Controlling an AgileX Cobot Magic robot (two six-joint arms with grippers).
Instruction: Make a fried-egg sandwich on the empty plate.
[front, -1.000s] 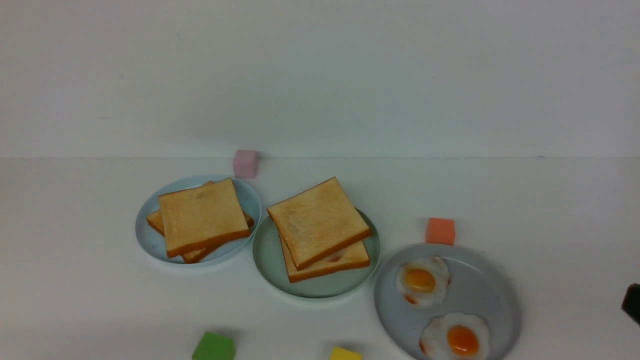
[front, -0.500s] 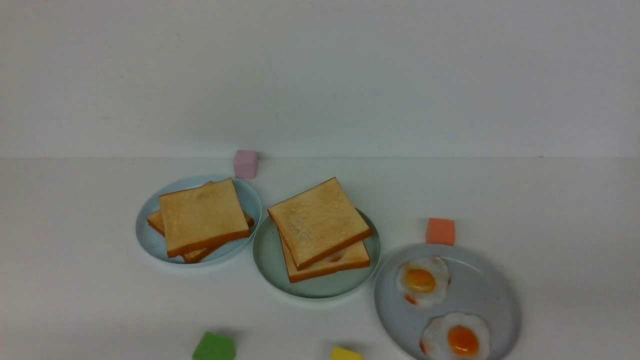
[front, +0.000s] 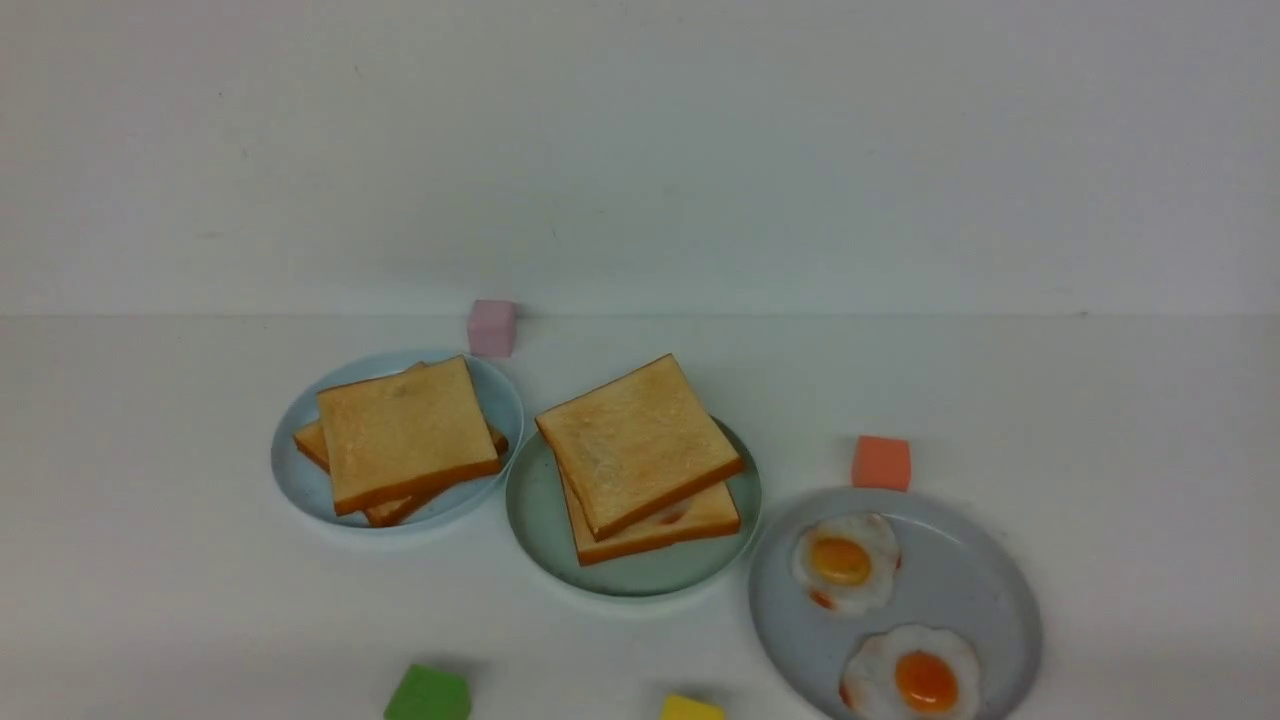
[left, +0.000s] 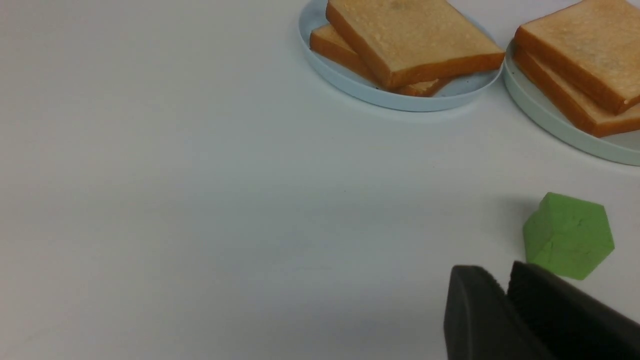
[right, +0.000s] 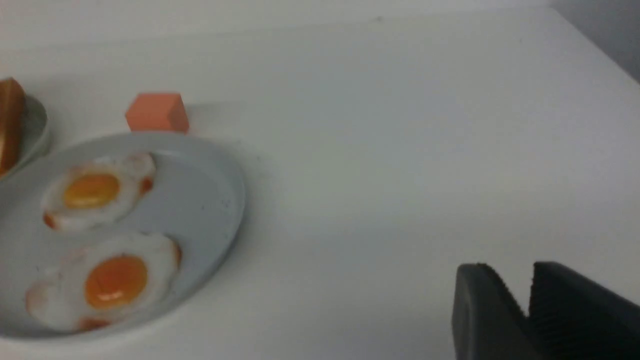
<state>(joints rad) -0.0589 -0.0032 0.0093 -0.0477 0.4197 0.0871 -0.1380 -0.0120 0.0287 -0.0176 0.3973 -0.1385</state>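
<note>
Front view: the sandwich (front: 640, 462) lies on the green plate (front: 540, 520) at the bench's middle, egg edge peeking between two toasts. The task looks done. Left gripper (left: 505, 285) and right gripper (right: 525, 295) hold nothing, jaws narrow.

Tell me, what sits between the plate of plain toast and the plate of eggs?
The green plate holding the egg sandwich, seen in the front view between the blue plate and grey plate.

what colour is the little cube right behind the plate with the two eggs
Orange. The cube sits by the grey plate's far rim, clearest in the front view.
</note>
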